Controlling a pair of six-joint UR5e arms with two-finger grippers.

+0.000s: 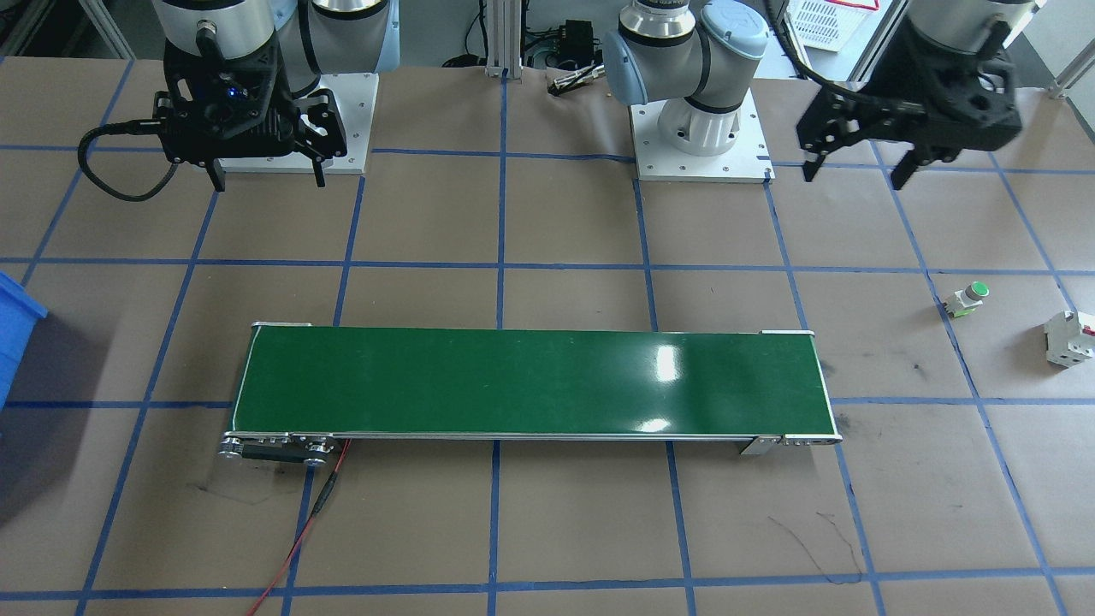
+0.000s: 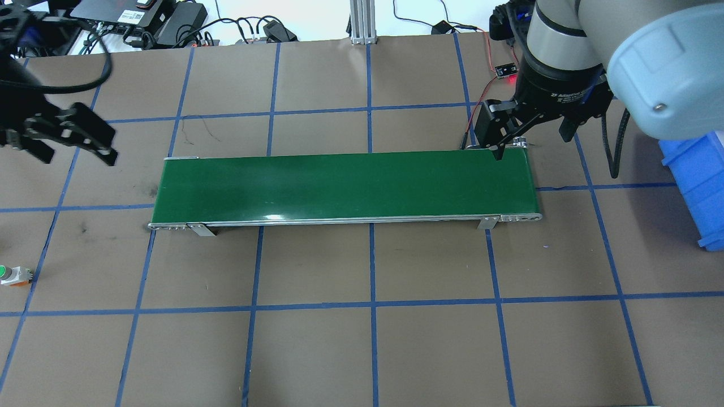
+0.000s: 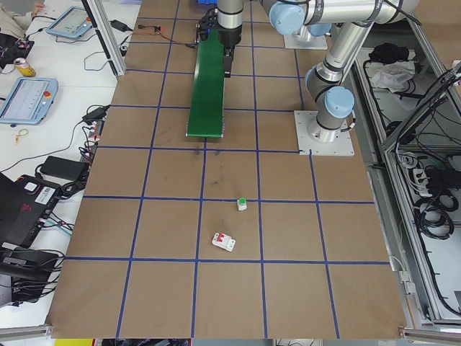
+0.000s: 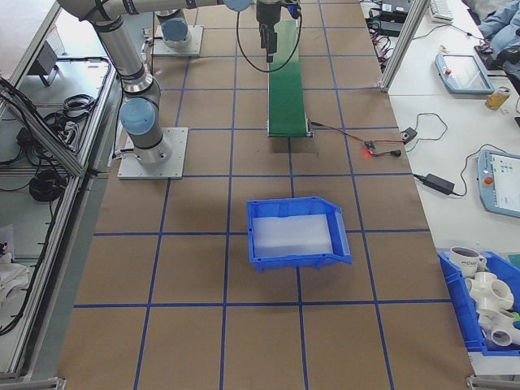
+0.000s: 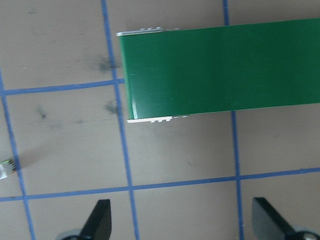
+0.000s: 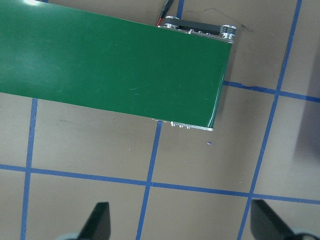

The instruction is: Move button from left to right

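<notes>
In the front-facing view you are seeing the button (image 1: 967, 299) lying on the brown table (image 1: 565, 522) at the right, beside a white breaker (image 1: 1071, 337) and well apart from the green conveyor belt (image 1: 530, 383). The left gripper (image 1: 862, 168) is hanging above the table with fingers spread and empty; the right gripper (image 1: 267, 179) is likewise released.

From overhead, the button (image 2: 10, 275) is sitting at the far left edge (partly cut off). The left gripper (image 2: 70, 151) is hovering well apart from it, and the right gripper (image 2: 529, 146) is hanging over the belt's right end.

In the left side view, the button (image 3: 243, 204) is resting near the breaker (image 3: 223, 242).

In the right side view, a blue bin (image 4: 296, 233) is sitting past the belt's end.

Both wrist views are showing parted fingertips (image 5: 100, 220) (image 6: 99, 221).
</notes>
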